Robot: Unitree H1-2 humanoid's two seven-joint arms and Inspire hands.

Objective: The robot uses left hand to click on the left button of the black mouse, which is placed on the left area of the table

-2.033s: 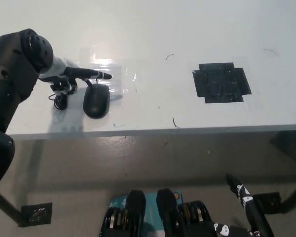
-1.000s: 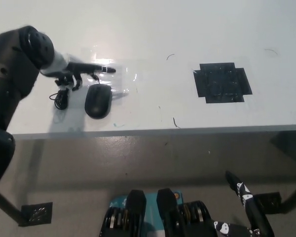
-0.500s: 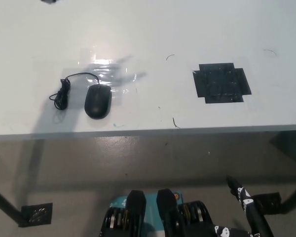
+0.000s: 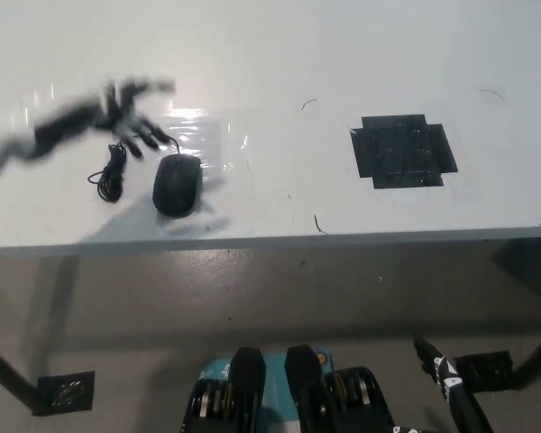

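Back in frame at upper left, the blurred left hand [image 4: 117, 115] hovers fingers spread beside the black mouse [image 4: 177, 183]; next, draw the hand back to rest at the robot's side.

Bright, even overhead light washes the white table [image 4: 279, 54] nearly to glare across the top of the frame, with a shiny reflective patch on the clear film [image 4: 203, 126] at upper left. The left hand [image 4: 117, 113] at upper left is heavily motion-blurred, smeared into a grey streak toward the left edge, and throws a soft shadow by the black mouse [image 4: 177, 185]. The floor in the lower half is dimmer; the right hand [image 4: 446, 383] at lower right is dark and slightly soft.
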